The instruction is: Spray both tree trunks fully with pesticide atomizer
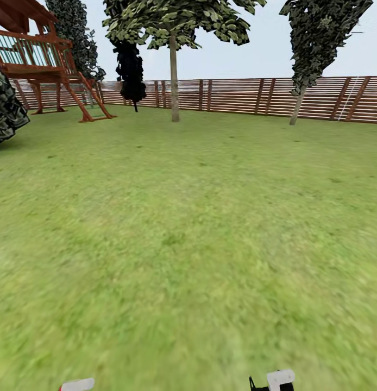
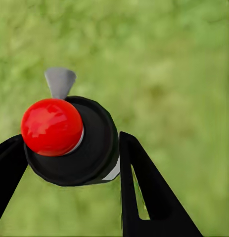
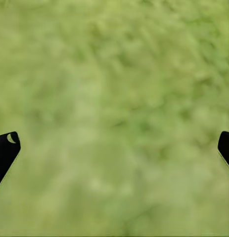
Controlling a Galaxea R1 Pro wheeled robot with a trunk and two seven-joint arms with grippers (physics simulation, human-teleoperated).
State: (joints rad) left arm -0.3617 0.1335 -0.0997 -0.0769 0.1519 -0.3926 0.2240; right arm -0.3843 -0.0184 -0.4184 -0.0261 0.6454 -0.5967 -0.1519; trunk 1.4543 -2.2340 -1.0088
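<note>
While the pesticide atomizer (image 2: pixel 69 140) is clamped at its black top in the left gripper (image 2: pixel 69 163) above the lawn (image 1: pixel 188 233), it is judged light, rigid and slippery, and the right gripper (image 3: pixel 114 148) is spread wide.

left hand (image 2: pixel 69 163) clamped, right hand (image 3: pixel 114 148) spread

Black fingers (image 2: pixel 144 192) of the left gripper (image 2: pixel 69 163) clamped on either side of the spray bottle (image 2: pixel 89 148). Seen end-on: round black top, glossy red ball (image 2: pixel 51 126) in front, small grey nozzle (image 2: pixel 60 81) poking beyond. Blurred green grass (image 2: pixel 168 59) behind.
</note>
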